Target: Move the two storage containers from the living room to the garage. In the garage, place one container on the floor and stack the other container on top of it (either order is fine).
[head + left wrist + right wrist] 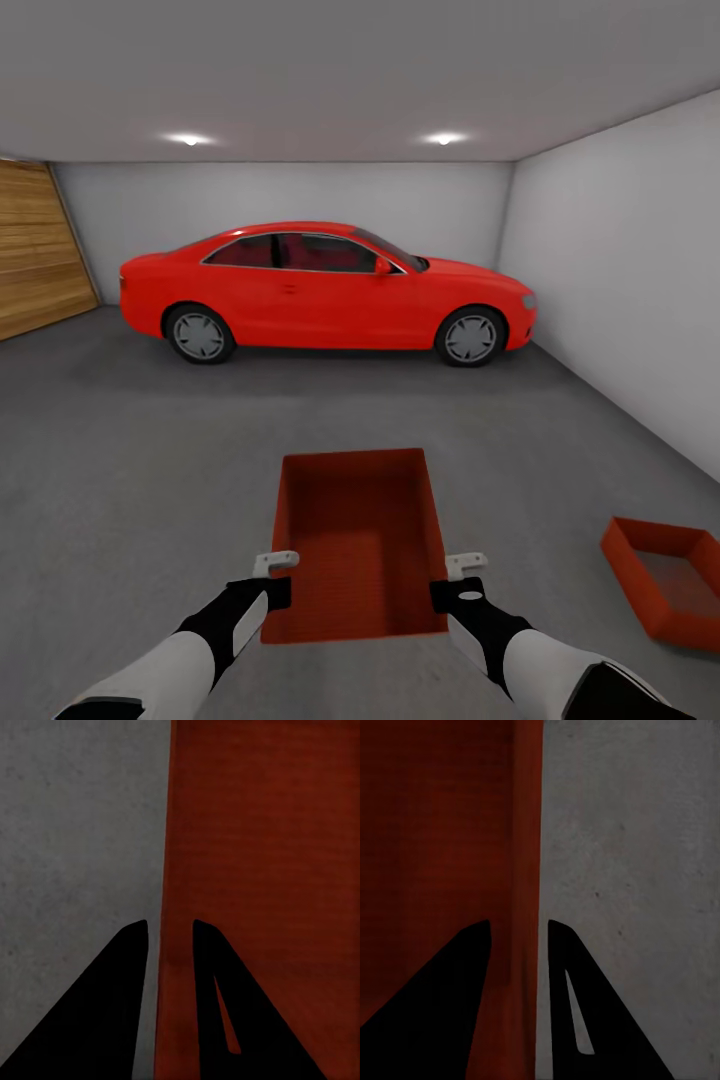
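Left gripper pinches the left wall of an open orange-red rectangular plastic bin, held low over the dark grey speckled floor. Right gripper clamps the opposite wall. Further right, a second orange-red plastic bin sits on the floor. Red car parked beyond.
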You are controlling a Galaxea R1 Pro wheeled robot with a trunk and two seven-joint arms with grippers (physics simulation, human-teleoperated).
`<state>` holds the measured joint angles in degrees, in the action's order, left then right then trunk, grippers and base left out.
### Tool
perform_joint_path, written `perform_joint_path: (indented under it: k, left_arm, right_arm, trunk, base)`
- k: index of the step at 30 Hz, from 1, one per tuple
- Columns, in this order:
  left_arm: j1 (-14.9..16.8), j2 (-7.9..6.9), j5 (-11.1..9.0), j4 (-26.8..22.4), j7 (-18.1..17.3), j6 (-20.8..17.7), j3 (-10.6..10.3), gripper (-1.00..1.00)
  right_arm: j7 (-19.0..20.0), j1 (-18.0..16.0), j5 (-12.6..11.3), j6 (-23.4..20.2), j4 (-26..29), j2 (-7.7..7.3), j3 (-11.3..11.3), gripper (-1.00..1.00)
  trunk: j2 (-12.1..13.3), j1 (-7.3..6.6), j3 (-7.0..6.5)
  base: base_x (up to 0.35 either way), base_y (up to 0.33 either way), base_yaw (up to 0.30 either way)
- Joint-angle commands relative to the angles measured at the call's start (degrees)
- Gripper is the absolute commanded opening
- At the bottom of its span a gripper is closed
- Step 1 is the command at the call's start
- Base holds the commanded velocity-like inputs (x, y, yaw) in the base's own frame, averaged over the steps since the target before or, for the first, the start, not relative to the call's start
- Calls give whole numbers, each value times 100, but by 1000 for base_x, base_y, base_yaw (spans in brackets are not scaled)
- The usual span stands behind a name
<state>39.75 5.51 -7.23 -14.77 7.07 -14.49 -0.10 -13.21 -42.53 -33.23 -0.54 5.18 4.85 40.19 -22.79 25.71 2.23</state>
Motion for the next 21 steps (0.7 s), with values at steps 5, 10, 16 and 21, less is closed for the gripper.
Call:
perform_joint_path:
  k: [5, 10, 16, 21]
  left_arm:
    - [6, -6, -121, -35, 39, 34, -43, -100]
    - [6, -6, -121, -35, 36, 34, -43, -100]
    - [6, -6, -121, -35, 39, 34, -43, -100]
    - [6, -6, -121, -35, 39, 32, -43, -100]
  right_arm:
    - [-92, -1, -149, -26, -87, -20, -73, -100]
    - [-94, -1, -149, -26, -87, -19, -73, -100]
    - [-94, -1, -149, -25, -87, -19, -73, -100]
    - [-94, -1, -149, -25, -87, -19, -73, -100]
  trunk:
    - [-13, 7, 14]
    - [-13, 7, 27]
    - [-13, 7, 46]
    - [-13, 7, 61]
  base:
    - [323, 0, -38]
    - [323, 0, -221]
    - [323, 0, -255]
    - [323, 0, -260]
